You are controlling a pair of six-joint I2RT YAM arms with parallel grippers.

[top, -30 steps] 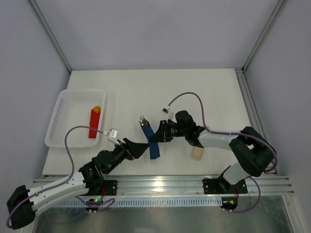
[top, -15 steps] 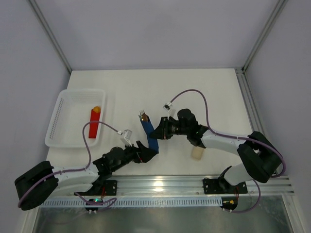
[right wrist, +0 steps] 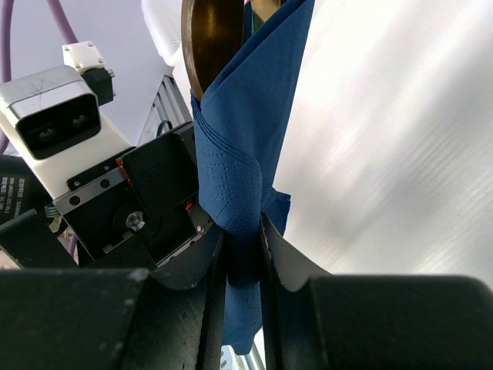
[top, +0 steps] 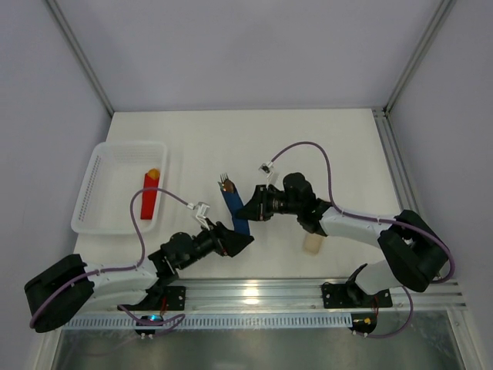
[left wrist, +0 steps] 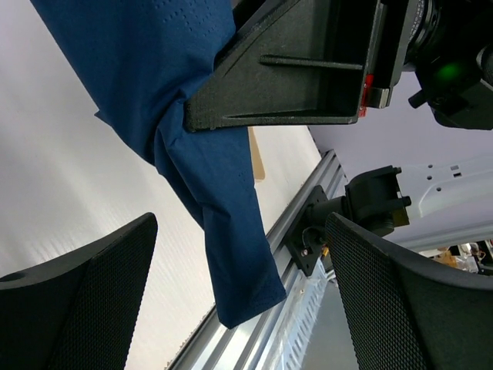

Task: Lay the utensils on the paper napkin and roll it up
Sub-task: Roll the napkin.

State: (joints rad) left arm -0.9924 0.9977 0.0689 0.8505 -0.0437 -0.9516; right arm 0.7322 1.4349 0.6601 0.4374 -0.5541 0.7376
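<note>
There is one rolled blue paper napkin [top: 236,212] with two copper-brown utensils [right wrist: 212,38] poking out of it, one white basket [top: 127,144], one red block [top: 149,199] and one beige bar [top: 312,243].

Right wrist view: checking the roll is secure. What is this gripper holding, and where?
The right gripper pinches the rolled blue napkin partway along its length, cutlery wrapped inside. The left gripper is open, holding nothing.
</note>
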